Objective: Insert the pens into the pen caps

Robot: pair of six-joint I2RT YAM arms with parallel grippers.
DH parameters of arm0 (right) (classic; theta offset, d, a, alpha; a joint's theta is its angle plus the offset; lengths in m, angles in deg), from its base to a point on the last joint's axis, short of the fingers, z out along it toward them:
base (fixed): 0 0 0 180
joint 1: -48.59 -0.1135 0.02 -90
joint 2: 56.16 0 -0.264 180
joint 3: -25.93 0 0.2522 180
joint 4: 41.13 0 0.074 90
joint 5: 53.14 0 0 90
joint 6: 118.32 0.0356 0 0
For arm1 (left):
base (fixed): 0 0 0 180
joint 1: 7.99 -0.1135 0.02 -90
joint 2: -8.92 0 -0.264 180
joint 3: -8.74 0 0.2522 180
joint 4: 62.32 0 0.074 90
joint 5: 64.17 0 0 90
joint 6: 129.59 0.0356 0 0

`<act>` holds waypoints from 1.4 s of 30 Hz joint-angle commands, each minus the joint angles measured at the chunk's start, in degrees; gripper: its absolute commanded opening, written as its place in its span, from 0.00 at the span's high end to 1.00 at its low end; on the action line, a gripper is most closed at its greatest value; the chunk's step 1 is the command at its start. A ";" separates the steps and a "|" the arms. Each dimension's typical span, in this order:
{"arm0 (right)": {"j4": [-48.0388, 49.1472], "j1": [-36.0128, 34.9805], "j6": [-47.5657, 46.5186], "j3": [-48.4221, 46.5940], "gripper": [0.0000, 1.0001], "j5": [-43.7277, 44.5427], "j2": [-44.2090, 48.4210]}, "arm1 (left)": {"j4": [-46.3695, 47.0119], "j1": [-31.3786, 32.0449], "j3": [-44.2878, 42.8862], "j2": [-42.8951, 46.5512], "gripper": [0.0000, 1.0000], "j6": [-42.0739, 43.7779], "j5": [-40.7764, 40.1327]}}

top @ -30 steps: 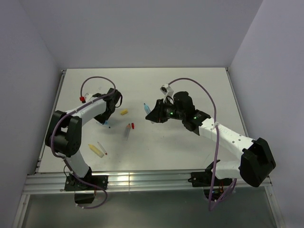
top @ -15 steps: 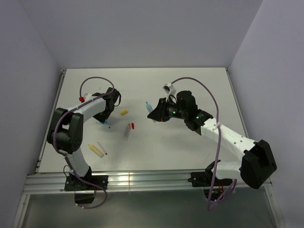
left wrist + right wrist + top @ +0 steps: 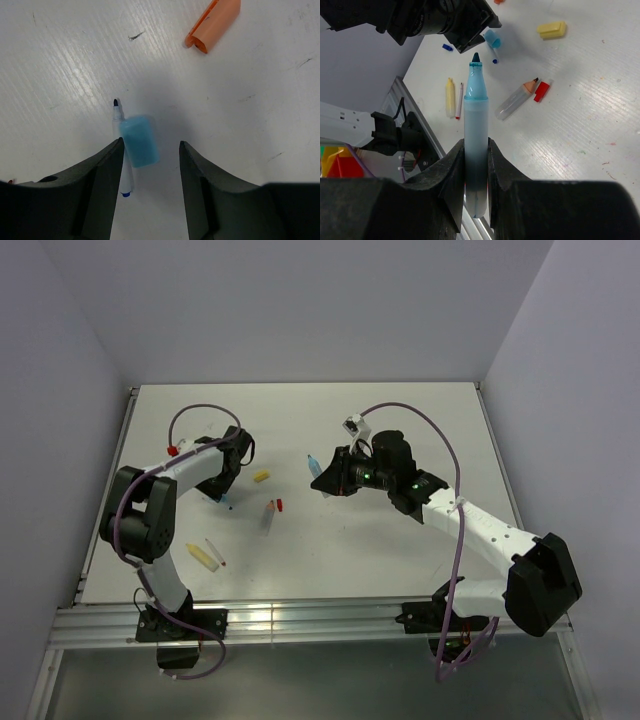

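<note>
**Blue marker gripped; blue cap between spread fingers**

Above the table, the right gripper is clamped on the blue marker, tip pointing away from the wrist. The left gripper hangs with fingers spread over the blue cap, which touches the dark-tipped pen. The orange marker, yellow marker and red pen lie loose. The red cap sits just beside the orange marker's tip. The orange cap and yellow cap lie apart.
</note>
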 commanded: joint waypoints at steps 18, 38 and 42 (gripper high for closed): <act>2.26 0.64 -0.11 0.54 1.00 -1.06 -0.72 | 1.10 -0.01 -0.27 -2.99 0.49 -0.26 0.28; 2.00 0.64 -0.38 0.45 1.00 -1.77 -1.51 | 3.29 -0.01 -1.77 -4.23 1.00 5.44 0.54; 2.17 0.73 -0.20 0.28 1.00 -1.94 -2.12 | 4.87 -0.01 -3.79 -0.54 1.00 10.71 2.56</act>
